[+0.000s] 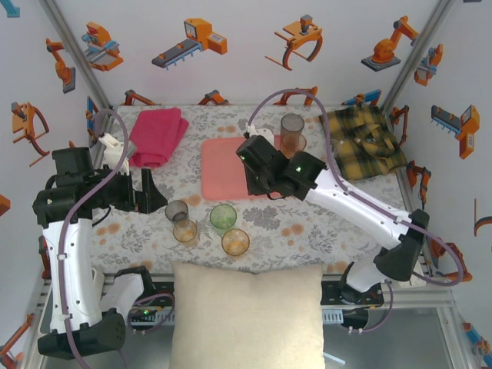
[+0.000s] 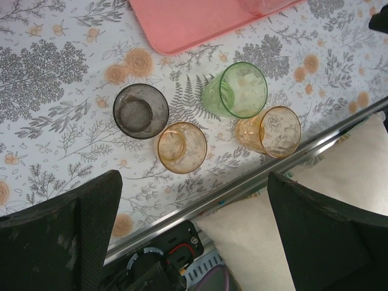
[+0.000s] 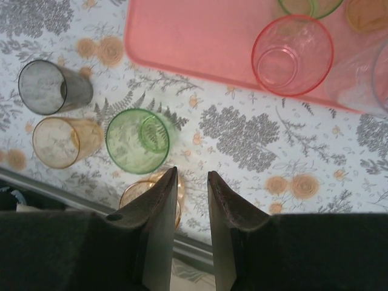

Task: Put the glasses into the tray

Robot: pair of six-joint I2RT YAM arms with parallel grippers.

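Four glasses point(image 1: 223, 217) are standing on the table point(image 1: 307, 219) just near of the tray point(image 1: 223, 173) — more glasses point(image 1: 292, 127) are sitting at its far right — with a towel point(image 1: 157, 136) lying left and a shirt point(image 1: 365, 140) right.

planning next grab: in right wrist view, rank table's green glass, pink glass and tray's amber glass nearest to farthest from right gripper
1. green glass, on the table, left
2. pink glass, on the tray
3. amber glass, tray's far corner

One overhead, two downward wrist close-ups
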